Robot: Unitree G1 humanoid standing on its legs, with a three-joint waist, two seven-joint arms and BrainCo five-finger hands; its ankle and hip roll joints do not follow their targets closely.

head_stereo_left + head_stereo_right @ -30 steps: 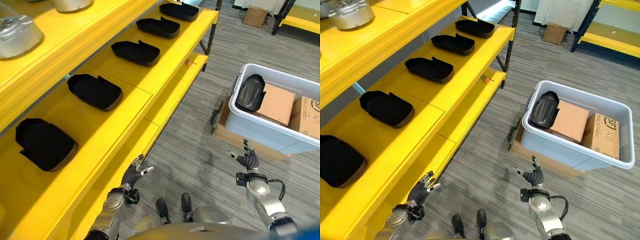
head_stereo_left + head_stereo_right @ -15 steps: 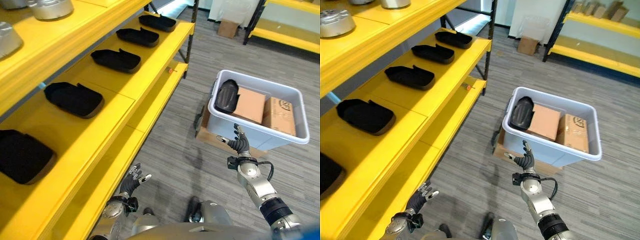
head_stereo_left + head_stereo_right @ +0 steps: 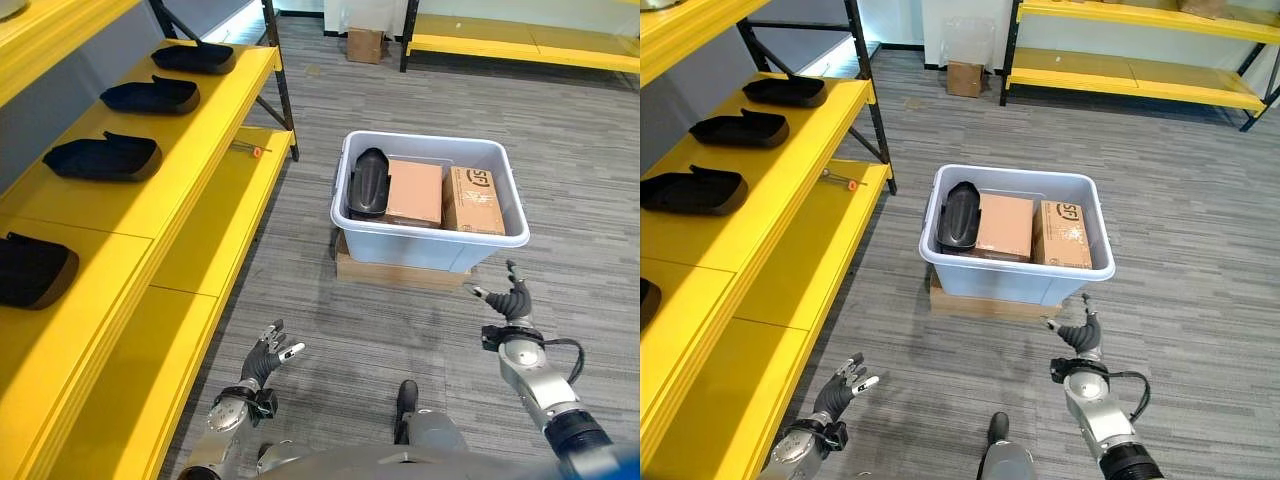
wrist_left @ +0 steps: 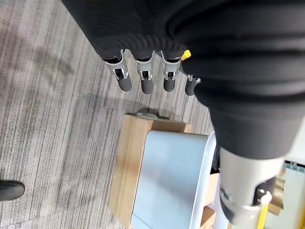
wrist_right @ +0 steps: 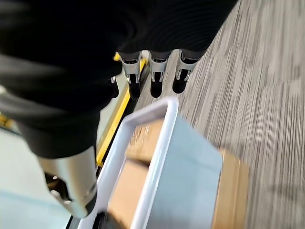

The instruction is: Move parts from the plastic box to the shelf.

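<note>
Four black parts (image 3: 106, 158) sit on the yellow shelf (image 3: 190, 190) at left; I hold my left hand (image 3: 262, 360) empty, fingers spread. One black part (image 3: 368, 182) stands in the plastic box (image 3: 430, 245); my right hand (image 3: 512, 300), fingers loose, should reach over the near rim squarely.

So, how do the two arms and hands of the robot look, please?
Both arms are silver-grey metal. The left hand and right hand have silver fingers with dark tips, and a dark ribbed cover over the back of the hand and the wrist.
</note>
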